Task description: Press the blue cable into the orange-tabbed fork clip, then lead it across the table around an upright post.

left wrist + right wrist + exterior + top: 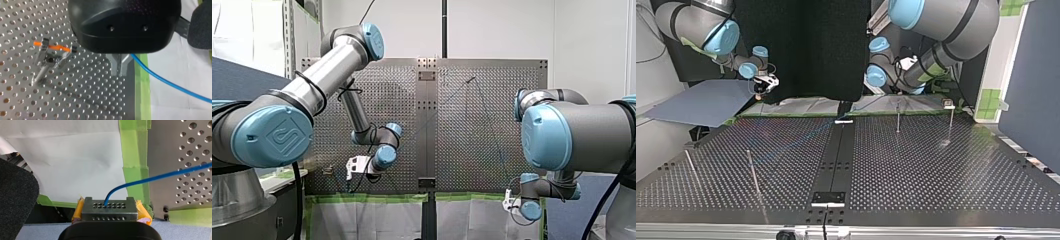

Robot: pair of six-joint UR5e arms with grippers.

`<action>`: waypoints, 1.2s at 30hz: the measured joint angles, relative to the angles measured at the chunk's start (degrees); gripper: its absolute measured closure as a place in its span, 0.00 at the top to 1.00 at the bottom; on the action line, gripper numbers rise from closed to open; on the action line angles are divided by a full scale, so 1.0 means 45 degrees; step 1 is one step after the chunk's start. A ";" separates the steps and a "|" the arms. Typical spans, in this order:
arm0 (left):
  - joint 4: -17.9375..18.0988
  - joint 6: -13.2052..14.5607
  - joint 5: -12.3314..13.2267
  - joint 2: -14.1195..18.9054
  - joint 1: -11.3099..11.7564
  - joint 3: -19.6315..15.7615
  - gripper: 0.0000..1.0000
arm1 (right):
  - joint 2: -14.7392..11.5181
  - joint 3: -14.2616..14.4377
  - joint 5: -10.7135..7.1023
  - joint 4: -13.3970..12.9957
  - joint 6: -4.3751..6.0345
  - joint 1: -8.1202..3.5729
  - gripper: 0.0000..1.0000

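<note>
Because the thin blue cable (170, 83) has to be pushed down between the prongs of the small metal fork clip with the orange tab (51, 53), my left arm's black gripper (119, 67) hangs low just beside that clip. Its metal fingers are drawn together with the cable coming out right at them, so they look pinched on it; the cable is not yet in the clip. From there it passes out over the tabletop's edge and, by my reading, leads to my right arm's gripper (110, 210), whose yellow-padded fingers stand apart around a metal block with holes, from which the cable comes out, likely so the line is taut and clear of the holes for the press. The perforated metal tabletop (936, 170) carries several thin upright metal posts (897, 119), one of which the cable must round afterwards. Green tape (141, 87) edges the tabletop, white sheeting (67, 162) lies beyond it, and a black curtain (806, 45) backs the arms.
</note>
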 joint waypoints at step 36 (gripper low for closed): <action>0.1207 0.2402 0.0589 0.0002 0.1311 -0.0007 0.00 | 0.0005 -0.0016 0.0004 0.0041 -0.0058 0.0044 0.00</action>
